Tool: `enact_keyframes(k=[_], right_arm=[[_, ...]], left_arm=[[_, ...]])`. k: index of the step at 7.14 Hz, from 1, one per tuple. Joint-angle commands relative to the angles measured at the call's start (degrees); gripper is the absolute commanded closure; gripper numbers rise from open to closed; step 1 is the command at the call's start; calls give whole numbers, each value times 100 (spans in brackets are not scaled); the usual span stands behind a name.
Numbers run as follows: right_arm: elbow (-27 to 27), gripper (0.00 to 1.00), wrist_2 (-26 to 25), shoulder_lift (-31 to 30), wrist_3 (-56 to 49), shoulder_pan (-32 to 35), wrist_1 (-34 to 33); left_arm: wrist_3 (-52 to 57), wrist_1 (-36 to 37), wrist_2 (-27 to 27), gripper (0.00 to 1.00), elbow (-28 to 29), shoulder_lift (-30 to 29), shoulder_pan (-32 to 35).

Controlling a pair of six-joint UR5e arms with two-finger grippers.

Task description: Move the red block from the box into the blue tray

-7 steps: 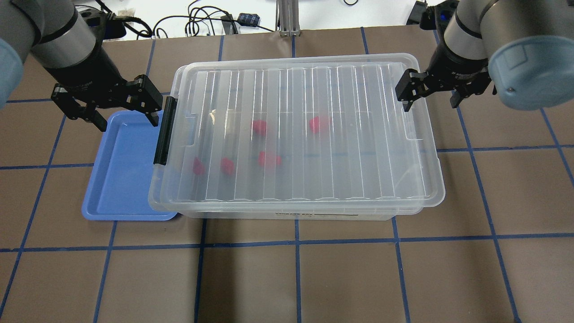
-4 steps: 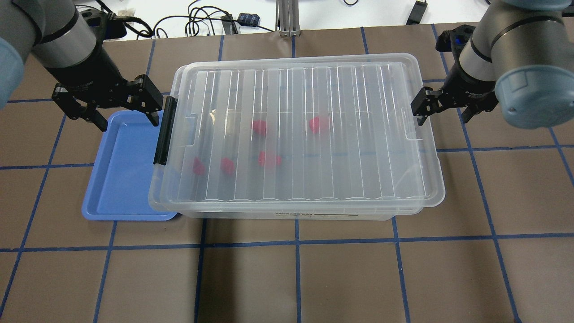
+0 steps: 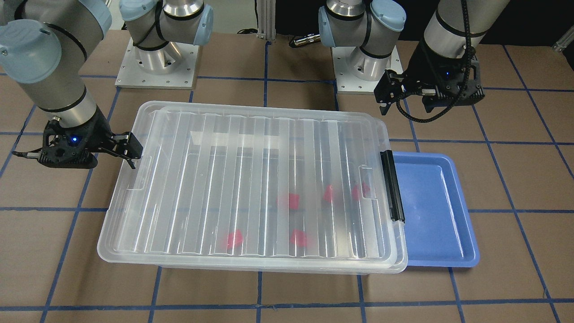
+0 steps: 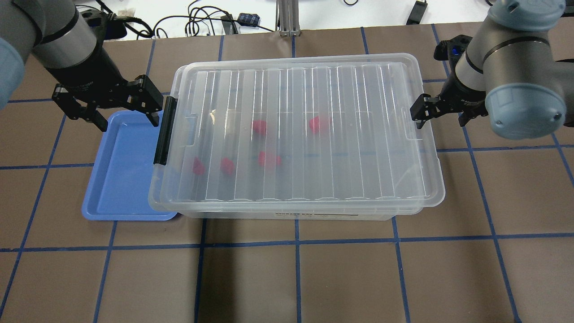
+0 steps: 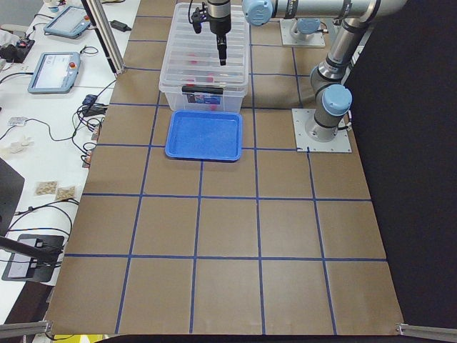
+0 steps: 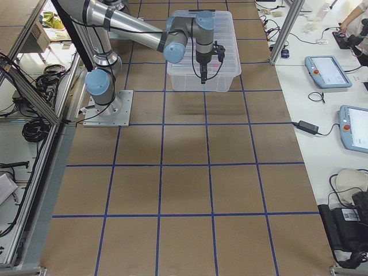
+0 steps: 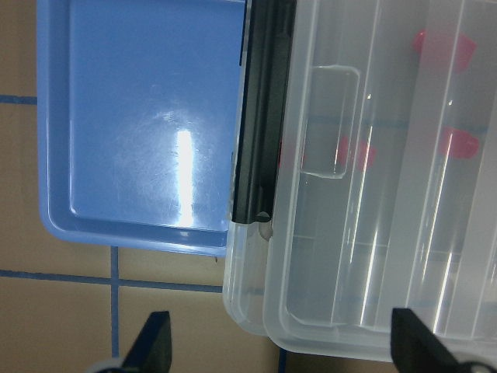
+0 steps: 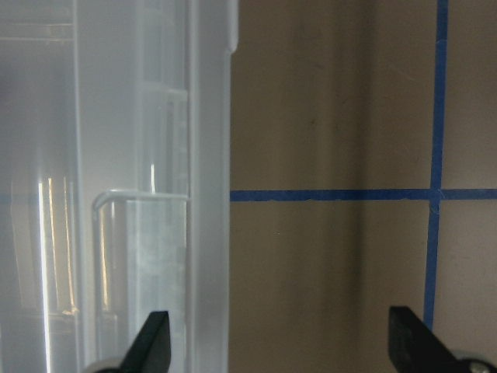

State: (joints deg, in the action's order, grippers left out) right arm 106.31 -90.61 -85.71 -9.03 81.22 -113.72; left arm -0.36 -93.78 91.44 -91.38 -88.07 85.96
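The box is a clear bin with its ribbed lid on and a black latch bar on its left end. Several red blocks show blurred through the lid; I cannot tell their shapes. The blue tray lies empty against the box's left end. My left gripper is open and empty above the tray's far end, beside the latch; it also shows in the left wrist view. My right gripper is open and empty, straddling the box's right rim.
The brown table has a blue tape grid. Cables and a metal post are at the far edge. The two arm bases stand behind the box in the front-facing view.
My right gripper has moved right and toward the table's near side, from over the lid's far right corner to the box's right end. The left arm has not moved.
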Motion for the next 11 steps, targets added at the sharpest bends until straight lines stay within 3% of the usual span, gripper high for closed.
enact_keyframes(k=[1,11], right_arm=[[13,0,-27,11,-107,-19,-18],[-49,0,-185,81,-1029,-721,-27]], left_arm=[[1,0,-4,0,-2,0,0],[-8,0,-4,0,-2,-9,0]])
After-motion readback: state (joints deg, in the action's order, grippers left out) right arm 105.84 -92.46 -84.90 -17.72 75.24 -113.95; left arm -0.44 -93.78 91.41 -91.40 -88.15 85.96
